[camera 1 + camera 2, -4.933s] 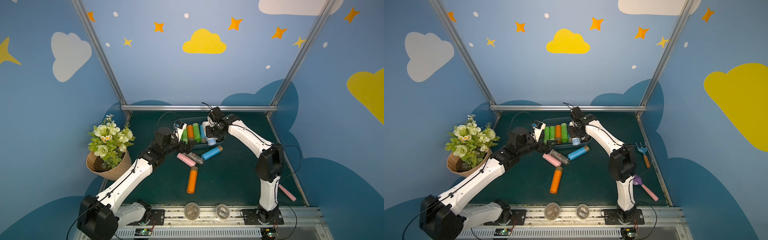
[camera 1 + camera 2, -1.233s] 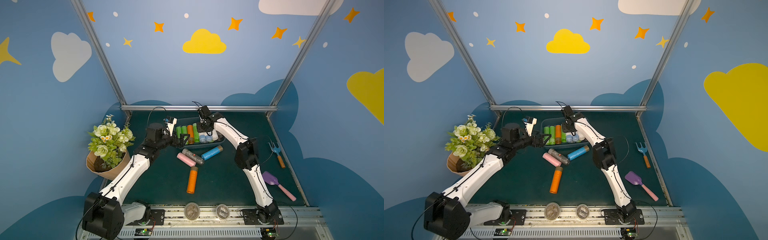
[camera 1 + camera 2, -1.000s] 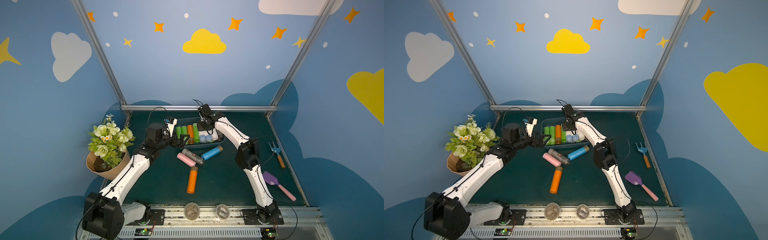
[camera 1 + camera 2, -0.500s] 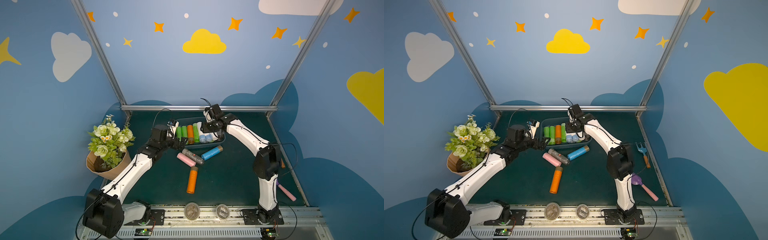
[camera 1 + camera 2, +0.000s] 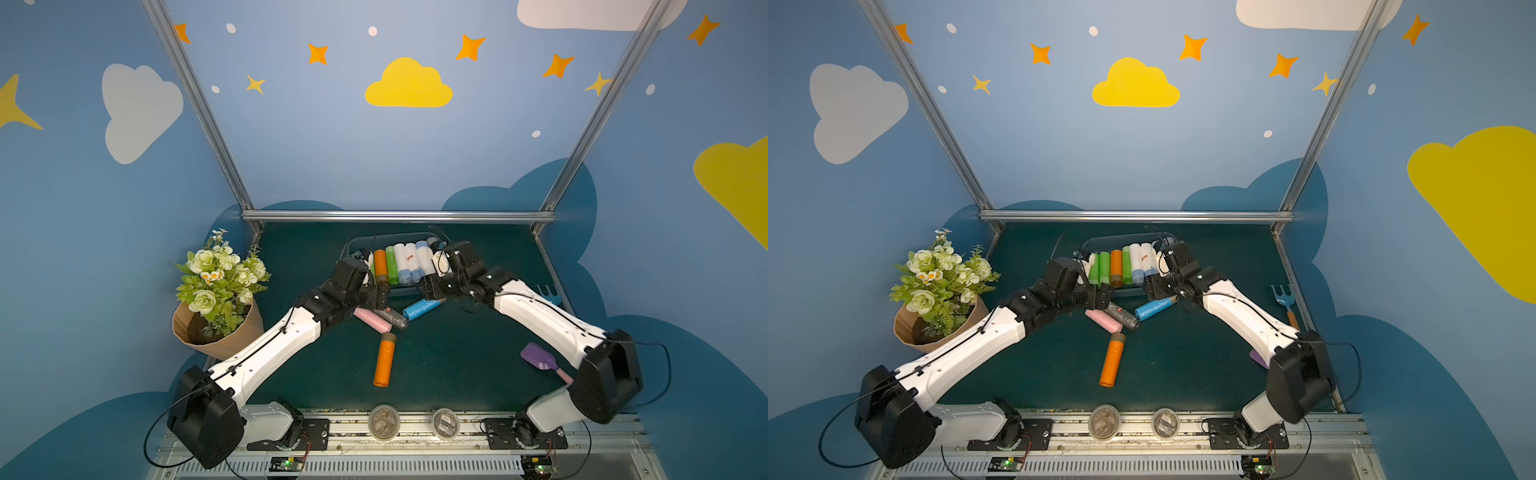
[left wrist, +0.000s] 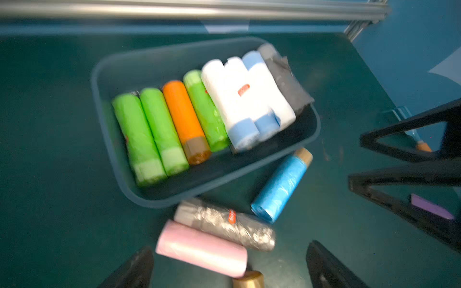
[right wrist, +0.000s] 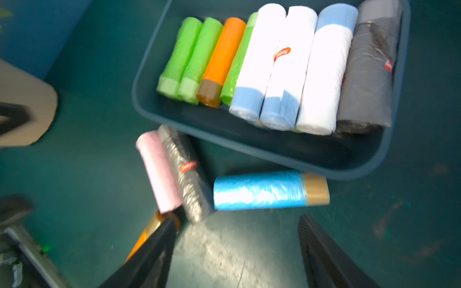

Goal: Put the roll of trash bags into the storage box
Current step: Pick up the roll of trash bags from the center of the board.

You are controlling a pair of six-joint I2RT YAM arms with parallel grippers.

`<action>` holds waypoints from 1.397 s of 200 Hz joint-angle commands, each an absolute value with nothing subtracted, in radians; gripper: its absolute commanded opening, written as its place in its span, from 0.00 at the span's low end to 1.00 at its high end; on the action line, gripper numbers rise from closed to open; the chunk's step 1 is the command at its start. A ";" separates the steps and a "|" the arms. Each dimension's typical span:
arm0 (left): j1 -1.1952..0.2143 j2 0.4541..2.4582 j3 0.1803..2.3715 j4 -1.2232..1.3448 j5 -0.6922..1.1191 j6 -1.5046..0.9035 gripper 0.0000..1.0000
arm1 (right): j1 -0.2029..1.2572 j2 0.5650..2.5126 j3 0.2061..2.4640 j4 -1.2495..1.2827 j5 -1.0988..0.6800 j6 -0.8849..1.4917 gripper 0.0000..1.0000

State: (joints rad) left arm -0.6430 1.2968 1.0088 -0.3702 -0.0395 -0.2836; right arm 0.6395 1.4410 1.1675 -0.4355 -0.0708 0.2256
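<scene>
Both arms hang low in front of the storage box [image 5: 386,237], which sits at the back of the desk [image 5: 457,353] with a full row of green, orange, white and grey rolls lying side by side in it. The right end effector [image 7: 237,219] has its fingers spread wide with nothing between them. The left end effector [image 6: 230,246] is just as wide and empty.

We judge the step in hand to be picking up a loose roll. The blue roll [image 7: 259,190] lies on its side on the desk, just beside the box's near wall and in front of the right end effector. In both top views its long axis runs diagonally: the tan-capped end points toward the box and the right arm, and the other end points at the grey roll [image 5: 392,319].

In the right wrist view that axis lies along the line from one finger to the other. We should therefore turn the wrist about a quarter turn first, so the fingers close across the roll's width, near its middle. We should come down clear of the box rim.

The pink roll [image 6: 202,249] lies under the left end effector, pressed lengthwise against the grey roll. A finger must slip between the two without rolling either away.
</scene>
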 commanded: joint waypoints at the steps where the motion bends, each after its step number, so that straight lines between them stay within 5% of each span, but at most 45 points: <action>1: -0.725 1.338 0.966 -0.483 -0.112 -0.480 0.89 | 0.655 1.323 1.026 -0.340 -0.088 0.230 0.85; 53: -0.883 1.361 0.805 -0.434 -0.192 -0.624 0.82 | 0.767 1.031 0.738 -0.307 -0.042 0.360 0.93; 136: -0.956 1.397 0.760 -0.360 -0.135 -0.666 0.72 | 0.976 0.925 0.593 -0.405 -0.003 0.554 0.93; 279: -0.997 1.546 0.914 -0.551 -0.112 -0.662 0.42 | 0.888 0.939 0.580 -0.401 -0.031 0.502 0.93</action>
